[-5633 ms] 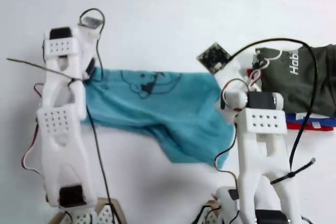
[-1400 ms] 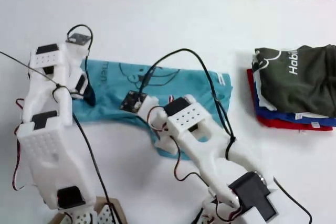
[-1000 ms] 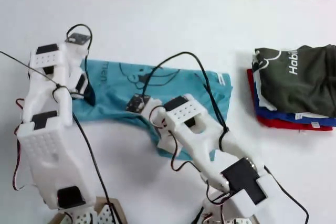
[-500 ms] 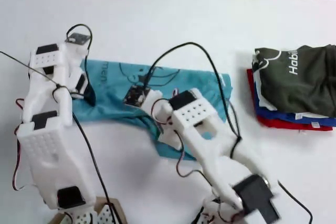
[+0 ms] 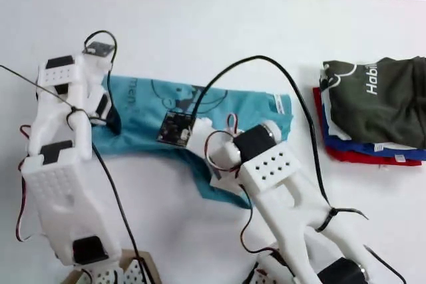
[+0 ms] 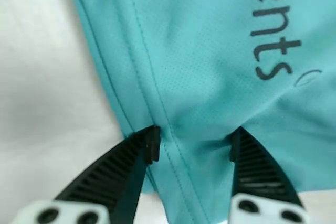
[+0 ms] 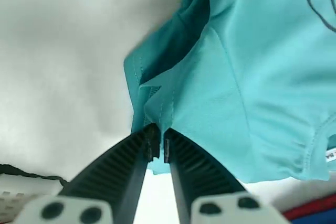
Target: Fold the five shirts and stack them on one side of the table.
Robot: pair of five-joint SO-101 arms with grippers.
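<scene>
right jaws clamping teal shirt (image 5: 143, 121), stack (image 5: 373, 108) apart

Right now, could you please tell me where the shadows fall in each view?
High view: faint, soft shadows on the table beside the arms. Left wrist view: a grey shadow on the table along the edge of the teal shirt. Right wrist view: a dark shadowed fold in the shirt close to the right tool.

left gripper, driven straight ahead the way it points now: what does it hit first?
The teal shirt. The left gripper is open, fingers straddling the shirt's seamed edge, so cloth lies right ahead; probably the table just beneath it.
</scene>
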